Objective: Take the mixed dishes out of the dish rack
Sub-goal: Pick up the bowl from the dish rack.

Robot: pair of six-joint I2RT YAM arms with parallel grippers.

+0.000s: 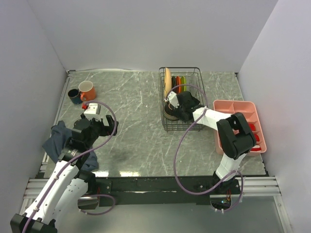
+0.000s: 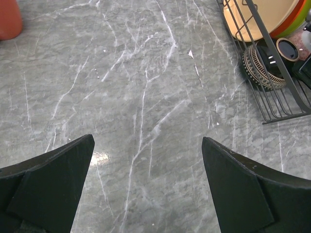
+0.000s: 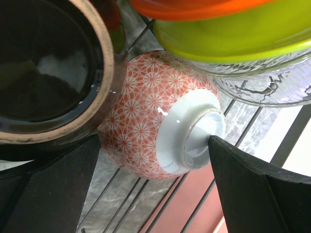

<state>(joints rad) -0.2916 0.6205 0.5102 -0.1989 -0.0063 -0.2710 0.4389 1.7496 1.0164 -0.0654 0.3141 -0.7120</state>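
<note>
The dish rack, a black wire basket, holds upright plates: tan, orange-red and green. My right gripper reaches into it. In the right wrist view its open gripper straddles a red-and-white patterned bowl lying on its side. One fingertip touches the bowl's white foot. A brown bowl sits beside it, at the left of the view. My left gripper hovers open over bare marble. The orange mug and dark-blue cup stand at the table's far left.
A pink divided tray lies right of the rack. A dark cloth is bunched at the left edge. A clear glass bowl sits in the rack under the green plate. A dark patterned bowl rests in the rack's near end.
</note>
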